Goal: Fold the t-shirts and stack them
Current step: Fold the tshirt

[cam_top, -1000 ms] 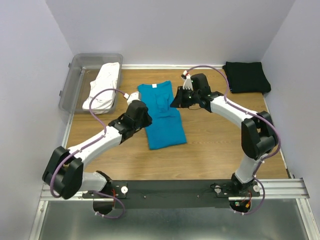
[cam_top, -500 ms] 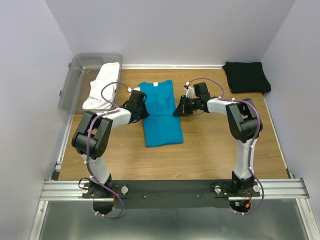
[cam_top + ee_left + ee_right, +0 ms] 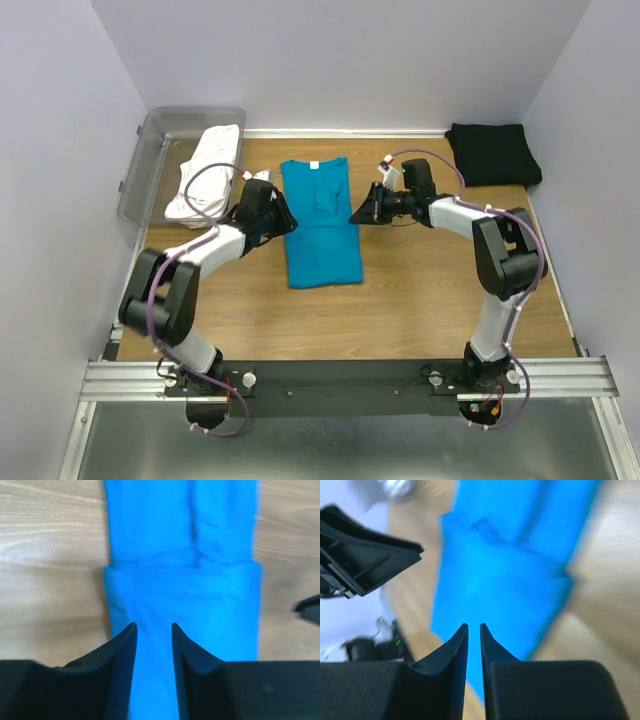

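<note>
My left tool was released: its two fingers stood apart, with nothing between them but the teal-blue t-shirt lying below. In the top view this tool was positioned at the shirt's left edge.

My right tool showed only a narrow slit between its fingers. I cannot tell whether it was clenched or whether it pinched any cloth, since the wrist view was blurred. In the top view it was positioned just beside the shirt's right edge, opposite the left tool.

The teal-blue t-shirt lay flat at the middle of the desk. It formed a long narrow panel with the neckline toward the far wall. A small white label at the neckline was too small to read.

The black t-shirt lay folded at the far right corner of the desk. The white t-shirt lay bunched inside the clear plastic tub at the far left.
</note>
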